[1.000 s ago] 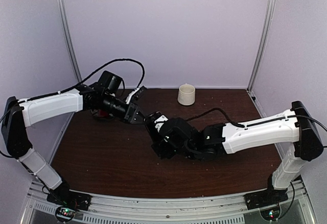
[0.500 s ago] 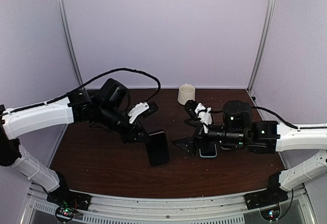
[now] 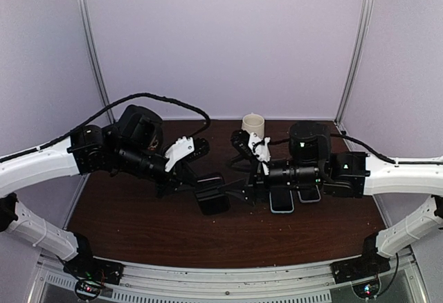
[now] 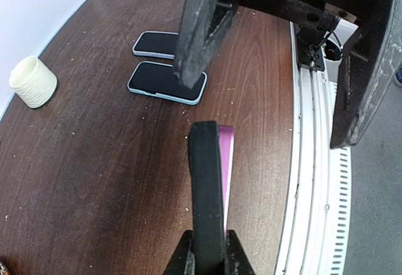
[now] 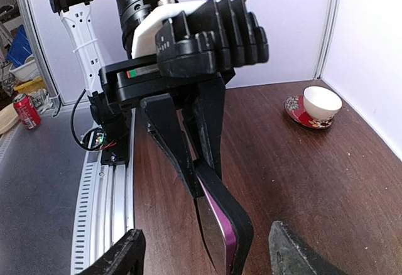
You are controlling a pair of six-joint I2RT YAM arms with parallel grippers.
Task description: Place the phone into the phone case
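So the left gripper (image 3: 199, 187) is clamped on the phone case (image 3: 212, 197), a black shell with a purple lining. It's holding the case up off the tabletop (image 3: 138, 227) around the middle, with the case turned toward the other arm. My guess is it's kept in the air like that so the right side can reach it or bring a phone to it. The right gripper (image 3: 244, 168) has its fingers spread wide with nothing in them. It sits near the case, lined up with it but not touching as far as I can see. The 2 phones (image 3: 280, 201) lie flat, dark face up, side by side just right of centre under the right wrist. Neither is in the case yet, and I can't tell which of the 2 is meant to go in. From above the case is just a dark slab. The left wrist camera sees it edge-on with the purple strip, and the right wrist camera shows the left fingers (image 5: 173, 143) pinching its rim. That camera also catches a teacup (image 5: 321, 101) on a red saucer (image 5: 295, 108) near the far left corner, which the left arm blocks from above. The cream cup (image 3: 252, 128) at the far edge only shows from above and in the left wrist view.
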